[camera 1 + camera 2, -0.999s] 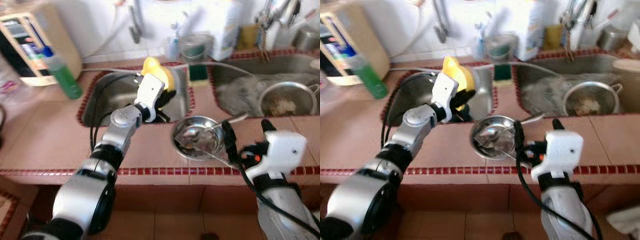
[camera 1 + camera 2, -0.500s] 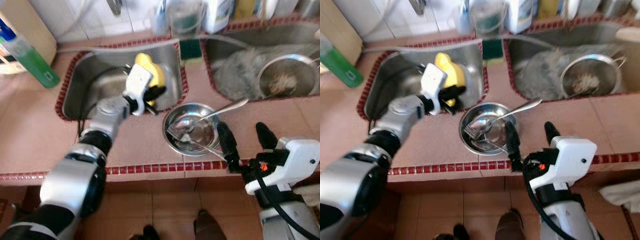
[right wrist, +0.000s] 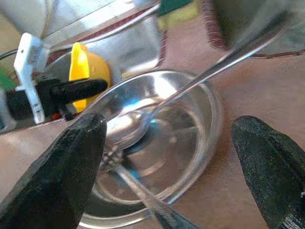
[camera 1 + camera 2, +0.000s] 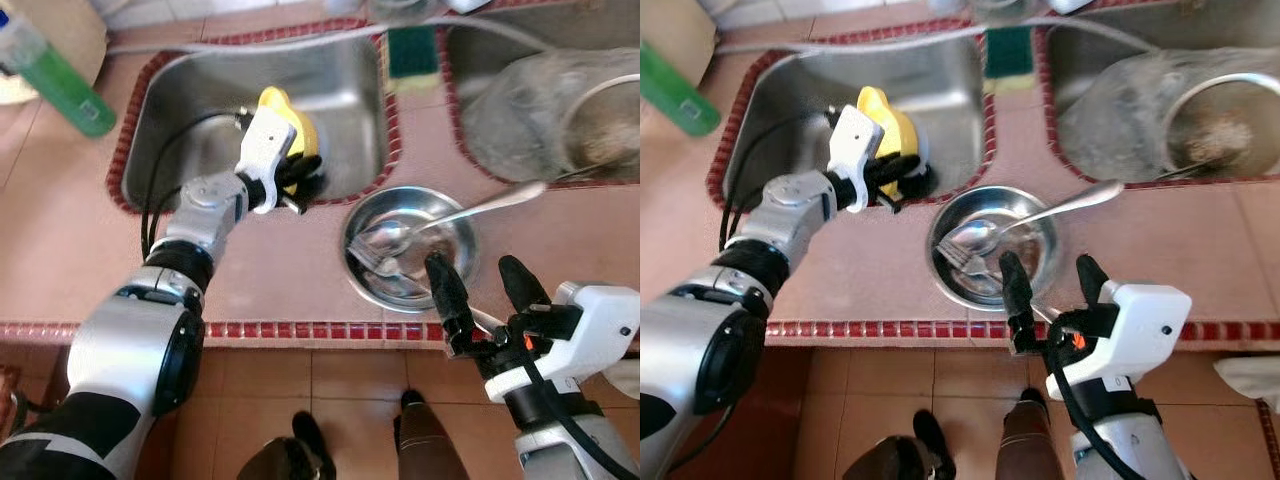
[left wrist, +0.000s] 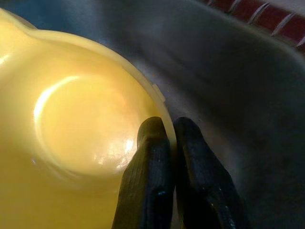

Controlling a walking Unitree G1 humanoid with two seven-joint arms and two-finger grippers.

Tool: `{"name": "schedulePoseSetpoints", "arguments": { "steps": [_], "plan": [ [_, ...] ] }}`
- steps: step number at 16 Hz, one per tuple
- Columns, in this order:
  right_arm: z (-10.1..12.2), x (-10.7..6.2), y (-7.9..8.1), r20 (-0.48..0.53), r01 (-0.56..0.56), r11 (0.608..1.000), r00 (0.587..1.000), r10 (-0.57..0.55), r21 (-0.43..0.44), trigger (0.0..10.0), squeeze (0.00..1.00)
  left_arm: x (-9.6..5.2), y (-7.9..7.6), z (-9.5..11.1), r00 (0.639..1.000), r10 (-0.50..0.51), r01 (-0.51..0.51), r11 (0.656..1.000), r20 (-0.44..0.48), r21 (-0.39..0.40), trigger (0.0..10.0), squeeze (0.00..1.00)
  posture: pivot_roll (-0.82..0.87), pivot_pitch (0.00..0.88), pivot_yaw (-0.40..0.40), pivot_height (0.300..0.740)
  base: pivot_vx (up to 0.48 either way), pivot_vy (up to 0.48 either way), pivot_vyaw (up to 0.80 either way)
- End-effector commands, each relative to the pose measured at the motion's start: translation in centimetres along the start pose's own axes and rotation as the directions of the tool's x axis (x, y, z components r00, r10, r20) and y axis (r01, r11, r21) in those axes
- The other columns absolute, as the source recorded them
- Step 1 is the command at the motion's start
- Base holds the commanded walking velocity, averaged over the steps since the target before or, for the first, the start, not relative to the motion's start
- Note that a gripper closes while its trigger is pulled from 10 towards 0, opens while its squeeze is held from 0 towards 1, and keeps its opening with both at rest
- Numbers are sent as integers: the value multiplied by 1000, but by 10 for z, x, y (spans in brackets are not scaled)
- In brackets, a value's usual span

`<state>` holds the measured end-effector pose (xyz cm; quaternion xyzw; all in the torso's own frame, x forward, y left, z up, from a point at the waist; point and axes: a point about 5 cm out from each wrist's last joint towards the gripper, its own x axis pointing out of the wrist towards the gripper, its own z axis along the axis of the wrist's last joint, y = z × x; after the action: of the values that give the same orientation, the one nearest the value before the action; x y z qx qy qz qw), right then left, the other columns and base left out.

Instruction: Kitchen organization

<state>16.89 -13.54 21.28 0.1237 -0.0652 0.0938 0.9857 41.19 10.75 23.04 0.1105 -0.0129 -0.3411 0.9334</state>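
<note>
Left claw clamped on yellow bowl rim in sink; right claw apart, hovering by steel bowl holding spoon.

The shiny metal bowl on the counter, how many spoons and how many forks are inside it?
Spoons: 1, the long-handled spoon whose handle sticks out over the steel bowl's rim.
Forks: 1, the fork lying under the spoon.
Total: 2 pieces of cutlery in the bowl.
</note>
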Motion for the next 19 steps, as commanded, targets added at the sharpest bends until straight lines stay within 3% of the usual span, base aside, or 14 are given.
{"name": "schedulePoseSetpoints", "arguments": {
  "steps": [1, 7, 14, 15, 19],
  "plan": [
    [5, -5, 4, 26, -37, 999, 999, 37, 15, 10000, 0, -6, 8, -6, 999, 28, -28, 1000, -43, -1, 10000, 0, -457, 420, 237, 740, 0, 0, 0],
    [17, -2, 16, 119, -168, 983, 980, 158, 71, 10000, 0, -11, 17, -1, 998, 51, -51, 999, -41, 9, 10000, 0, -450, 415, 240, 740, 0, 0, 0],
    [23, 3, 21, 136, -207, 975, 971, 195, 80, 10000, 0, -17, 25, -8, 992, 95, -95, 995, -89, 11, 10000, 0, -449, 406, 236, 740, 0, 0, 0],
    [22, 3, 22, 131, -214, 973, 970, 203, 81, 10000, 0, -18, 26, -9, 990, 111, -111, 994, -91, 1, 10000, 1000, -448, 403, 235, 740, 0, 0, 0],
    [23, 4, 22, 122, -213, 974, 972, 203, 82, 10000, 0, -16, 26, -5, 992, 99, -98, 995, -80, 16, 10000, 1000, -441, 394, 235, 740, 0, 0, 0]
  ]
}}
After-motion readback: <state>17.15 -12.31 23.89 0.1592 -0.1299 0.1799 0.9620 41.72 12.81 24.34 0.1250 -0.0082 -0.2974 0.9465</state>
